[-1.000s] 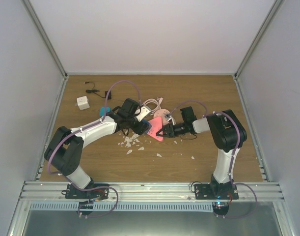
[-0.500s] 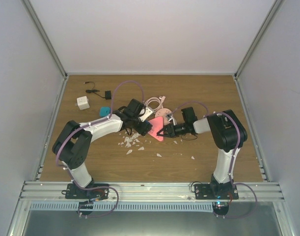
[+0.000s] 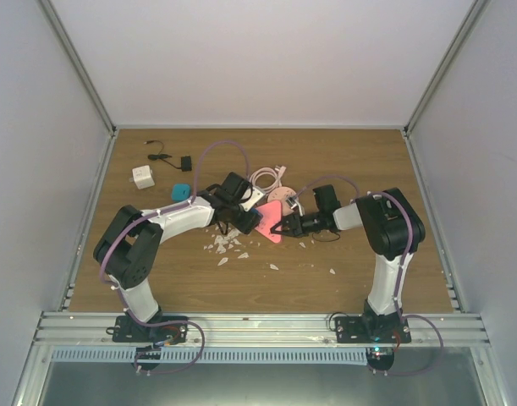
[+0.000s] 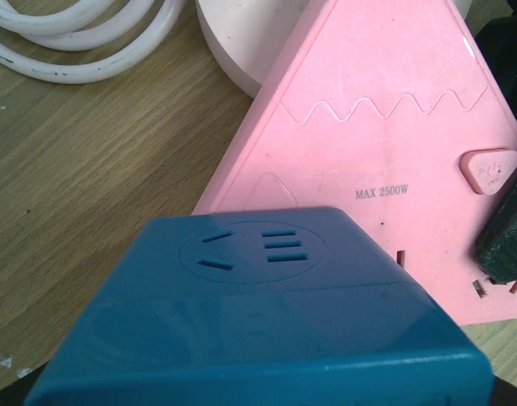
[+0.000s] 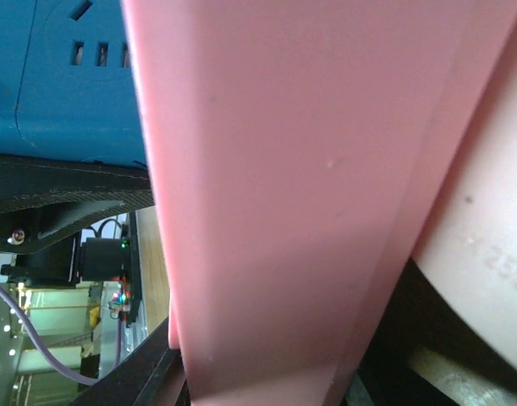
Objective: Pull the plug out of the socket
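Observation:
The socket (image 3: 271, 222) is a flat salmon-pink triangle lying mid-table, and it fills the upper right of the left wrist view (image 4: 385, 127). The plug (image 4: 258, 321), a blue block with outlet slots on its top, sits over the socket's left corner right at my left jaws. My left gripper (image 3: 245, 222) covers it from above. In the right wrist view the plug (image 5: 63, 76) lies against the socket's face (image 5: 283, 169), with a black left finger (image 5: 63, 190) along its side. My right gripper (image 3: 283, 227) is shut on the socket's right edge, and one of its fingers (image 4: 503, 241) shows there.
A white coiled cable (image 3: 266, 178) and a pale round disc (image 3: 285, 200) lie just behind the socket. A small teal block (image 3: 182, 189), a white cube (image 3: 143, 176) and a black cable (image 3: 169, 158) lie at the back left. White scraps (image 3: 228, 245) litter the wood in front.
My left arm has folded closer and its gripper has come down slightly at the socket's left corner. The right arm and the socket have not moved.

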